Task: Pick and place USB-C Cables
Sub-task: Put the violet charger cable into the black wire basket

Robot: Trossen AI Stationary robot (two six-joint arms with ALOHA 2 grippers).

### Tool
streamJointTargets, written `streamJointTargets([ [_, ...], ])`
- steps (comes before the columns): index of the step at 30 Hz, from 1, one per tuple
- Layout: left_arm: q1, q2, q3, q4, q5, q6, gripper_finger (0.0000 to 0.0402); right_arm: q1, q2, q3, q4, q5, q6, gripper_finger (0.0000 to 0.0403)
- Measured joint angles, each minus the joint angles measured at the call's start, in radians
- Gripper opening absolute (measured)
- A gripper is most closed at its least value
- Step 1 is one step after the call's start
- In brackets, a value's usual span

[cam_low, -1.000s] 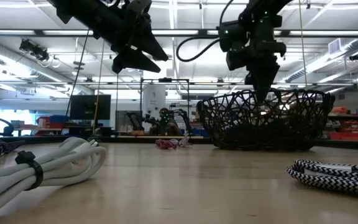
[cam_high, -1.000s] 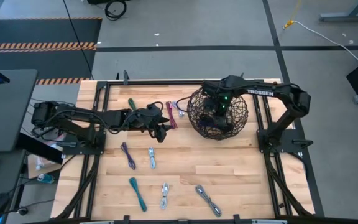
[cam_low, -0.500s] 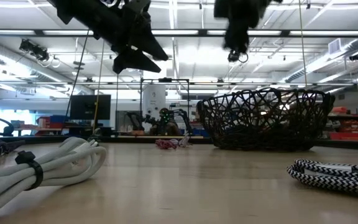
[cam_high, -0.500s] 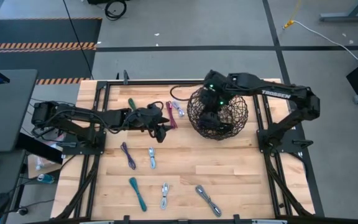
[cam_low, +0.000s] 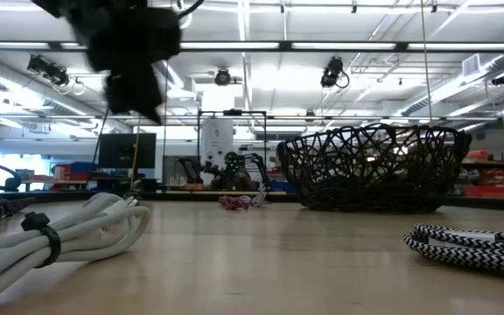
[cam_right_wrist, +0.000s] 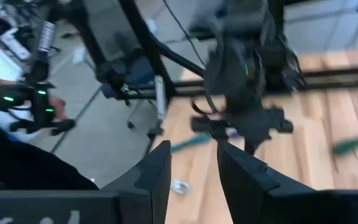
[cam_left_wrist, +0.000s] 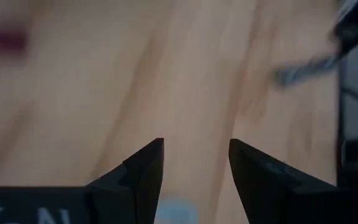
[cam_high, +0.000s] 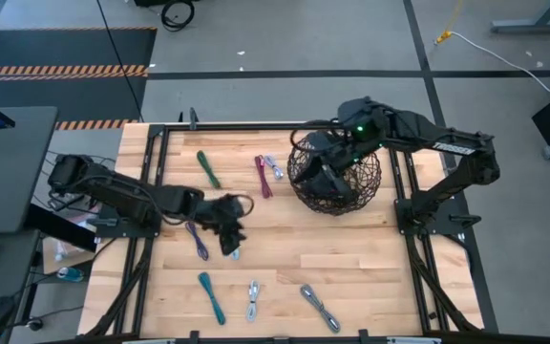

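Small tied cable bundles lie flat on the wooden table: green [cam_high: 206, 169], maroon [cam_high: 263, 178], white-purple [cam_high: 275, 168], purple [cam_high: 197, 239], white [cam_high: 234, 249], teal [cam_high: 211, 296], white [cam_high: 253, 299] and grey [cam_high: 320, 308]. My left gripper [cam_high: 230, 236] hangs open above the white bundle beside the purple one. In its wrist view the open fingers [cam_left_wrist: 194, 152] look down on bare wood, with a pale blur low between them. My right gripper [cam_high: 317, 176] is open [cam_right_wrist: 192, 149] above the left part of the dark wire-mesh basket [cam_high: 342, 177].
The basket [cam_low: 370, 166] stands just right of the table's centre, toward the far edge. In the low view a white bundle [cam_low: 59, 232] and a black-white braided one [cam_low: 471, 245] lie close to the camera. A person's hand [cam_right_wrist: 33, 106] shows beyond the table's near side. Bare wood lies right of the near bundles.
My left gripper has swung from beside the maroon bundle toward the near edge and now hangs over the white bundle next to the purple one. My right gripper has risen out of the basket, leaving the top of the low view, and now stands over the basket's left part.
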Motion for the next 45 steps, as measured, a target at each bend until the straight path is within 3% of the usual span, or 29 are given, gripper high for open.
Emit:
streamJointTargets([
  [6,-0.027,0.000,0.000,-0.163,-0.025,-0.356,0.0176,0.034,0.001,0.026,-0.001,0.016,-0.003,0.0135],
  [15,-0.023,0.000,0.000,-0.152,-0.112,-0.489,0.0172,0.034,0.003,0.026,-0.005,0.044,-0.037,0.0135],
  [29,-0.028,0.009,0.000,-0.169,-0.045,-0.466,0.0172,0.034,0.004,0.026,-0.005,0.044,-0.091,0.0134],
  [45,-0.031,0.072,0.000,-0.300,-0.062,-0.487,0.0172,0.034,0.004,0.026,-0.011,0.036,-0.134,0.0134],
])
